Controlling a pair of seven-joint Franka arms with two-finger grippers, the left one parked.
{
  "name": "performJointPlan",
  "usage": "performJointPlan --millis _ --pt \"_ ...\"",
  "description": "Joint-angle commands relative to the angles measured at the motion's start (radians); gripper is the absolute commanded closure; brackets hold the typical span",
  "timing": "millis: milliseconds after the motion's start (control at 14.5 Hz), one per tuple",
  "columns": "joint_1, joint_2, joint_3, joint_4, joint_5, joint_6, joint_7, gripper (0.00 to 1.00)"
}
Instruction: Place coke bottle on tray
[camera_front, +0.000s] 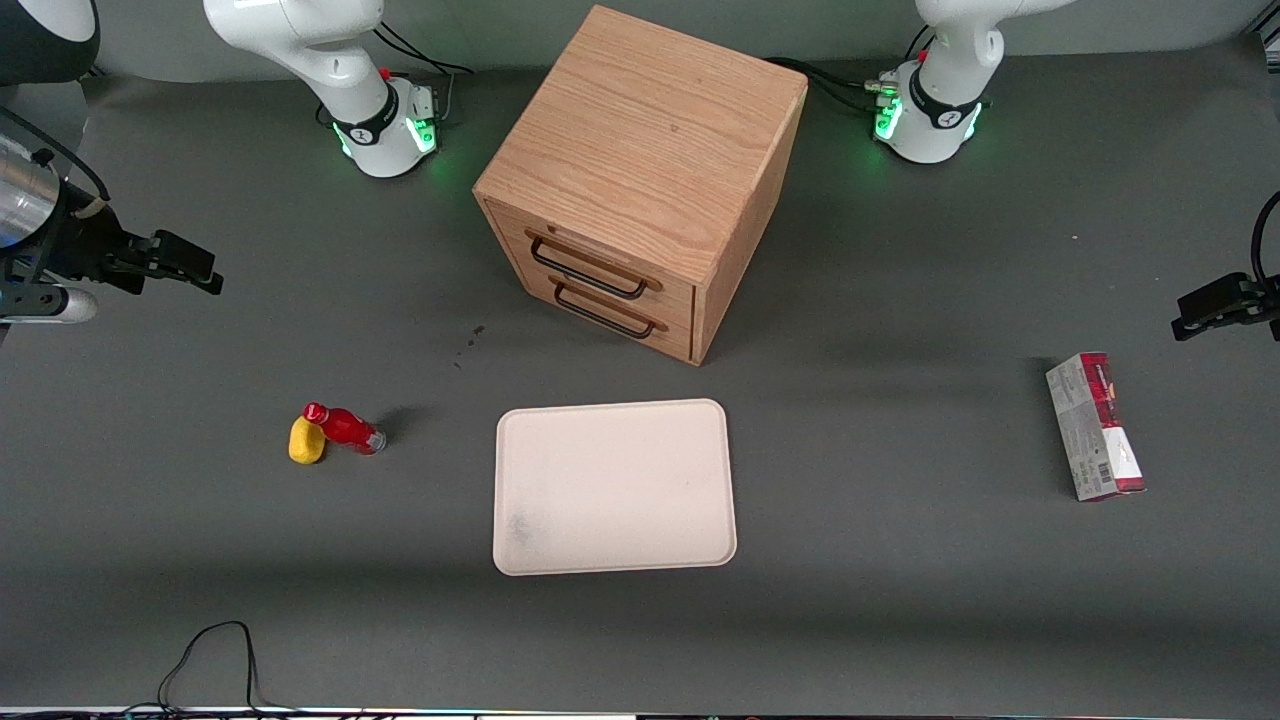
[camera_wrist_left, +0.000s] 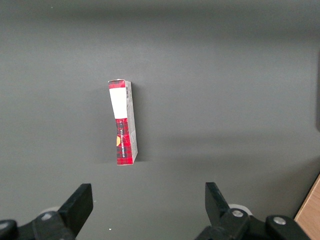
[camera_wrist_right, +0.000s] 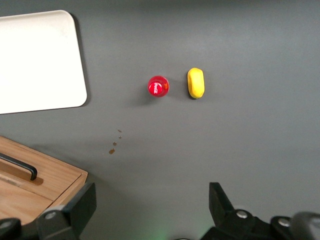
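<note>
The coke bottle (camera_front: 344, 427), small and red with a red cap and clear base, stands on the grey table beside a yellow oval lump (camera_front: 306, 440). In the right wrist view I see the bottle (camera_wrist_right: 158, 86) from above, apart from the lump (camera_wrist_right: 196, 83). The cream tray (camera_front: 613, 487) lies flat nearer the table's middle, in front of the drawer cabinet, with a faint grey smudge; its corner shows in the right wrist view (camera_wrist_right: 40, 60). My right gripper (camera_front: 185, 268) hangs high at the working arm's end, open and empty, well above and away from the bottle; it also shows in the wrist view (camera_wrist_right: 152, 210).
A wooden drawer cabinet (camera_front: 640, 180) with two black handles stands farther from the camera than the tray. A red-and-grey box (camera_front: 1095, 426) lies toward the parked arm's end. Small dark specks (camera_front: 470, 340) mark the table. A black cable (camera_front: 215, 660) loops at the near edge.
</note>
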Motion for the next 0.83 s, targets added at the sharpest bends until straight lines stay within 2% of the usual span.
performJointPlan --millis 0,759 --pt "-0.019 0.025 0.005 0.061 0.004 -0.066 -0.029 0.0" --pt "-0.013 0.028 0.005 0.075 -0.003 -0.09 -0.021 0.0"
